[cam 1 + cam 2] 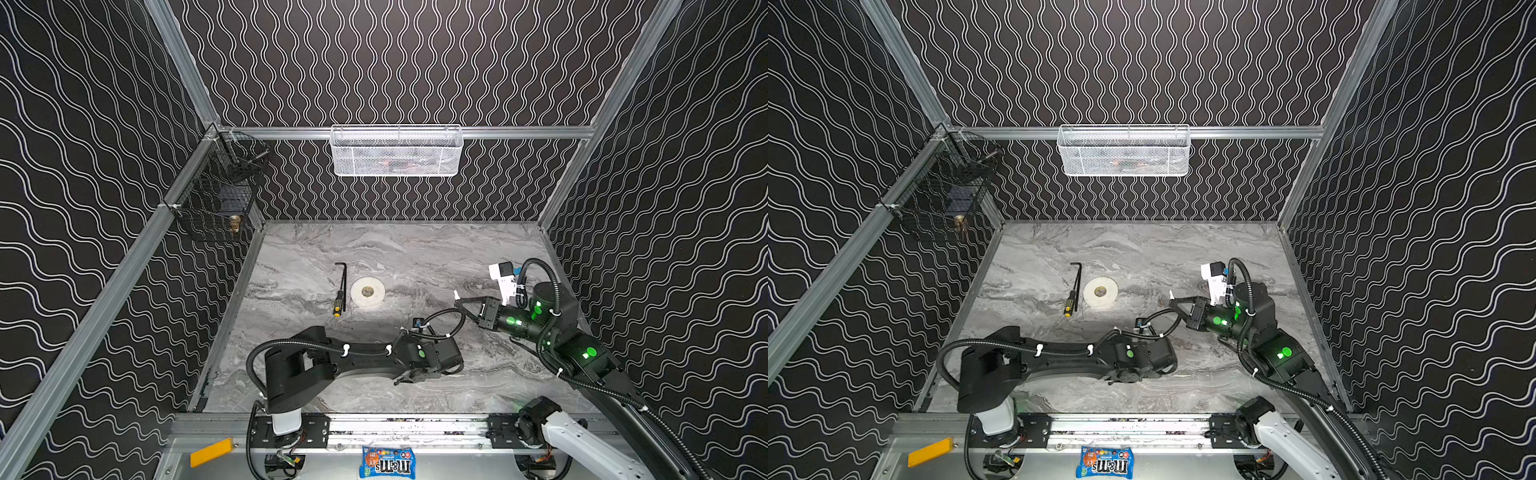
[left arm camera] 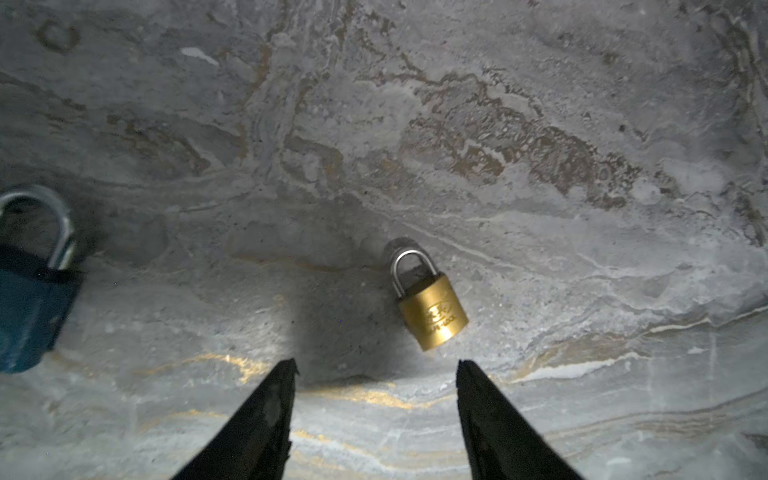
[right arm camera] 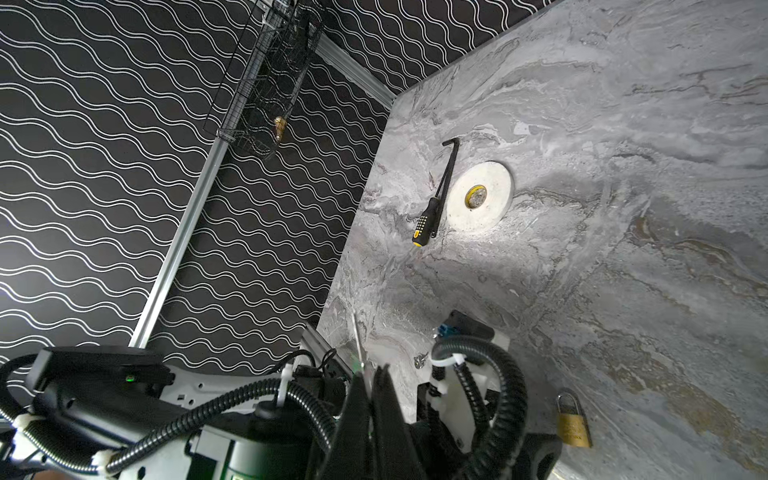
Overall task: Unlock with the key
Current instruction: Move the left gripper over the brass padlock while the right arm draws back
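- Two arms are working over the marble table in both top views. The left arm is lying low across the near middle, its left fingers pointing down at the table. Whether they are spread I cannot tell from up here.
- The right fingers are hovering right of the middle, pressed together, with a small pale sliver, the key, sticking out at their tip.
- A screwdriver and a hex key are lying side by side just left of a white disc, well apart from both arms. A white mesh basket is hanging on the back rail and a black wire basket on the left rail.
- In the left wrist view the left fingers are standing spread apart over bare table. A brass padlock is lying flat just ahead of them, nearer one finger than the other and touching neither, its shackle pointing away. A blue padlock is lying off to one side, only partly in view.
- In the right wrist view the right fingers are pinching the key, which is showing edge-on as a thin silver blade. The brass padlock is lying on the table close beside the left arm's wrist.
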`<state>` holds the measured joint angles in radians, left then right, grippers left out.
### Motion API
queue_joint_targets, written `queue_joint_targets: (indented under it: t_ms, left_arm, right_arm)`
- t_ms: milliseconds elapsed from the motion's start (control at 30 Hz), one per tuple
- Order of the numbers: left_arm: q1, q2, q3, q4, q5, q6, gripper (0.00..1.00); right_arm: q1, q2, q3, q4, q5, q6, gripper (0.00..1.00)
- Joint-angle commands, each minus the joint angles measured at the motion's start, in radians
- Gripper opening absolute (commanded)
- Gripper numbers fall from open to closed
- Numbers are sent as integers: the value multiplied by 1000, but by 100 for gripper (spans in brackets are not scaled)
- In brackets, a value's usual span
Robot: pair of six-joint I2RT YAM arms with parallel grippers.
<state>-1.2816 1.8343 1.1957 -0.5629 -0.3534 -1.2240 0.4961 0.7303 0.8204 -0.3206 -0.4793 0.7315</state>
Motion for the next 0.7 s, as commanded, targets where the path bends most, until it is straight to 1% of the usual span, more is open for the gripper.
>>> queue_joint_targets:
  t_ms: [0,133,433,667]
  left_arm:
    - [-2,36,31,-35,4,-4,66]
    - [-2,76,63,-31,-1,2,66]
    - [-5,161,158,-132,-44,-5,66]
    - [-5,172,159,-198,-82,-9,67]
  right_arm:
    - [-1,-13,-3,41,-23,17,0]
    - [-2,-18,7,27,-16,7,0]
    - [-13,-19,6,39,-18,-7,0]
    - [-19,-8,-7,73,-58,6,0]
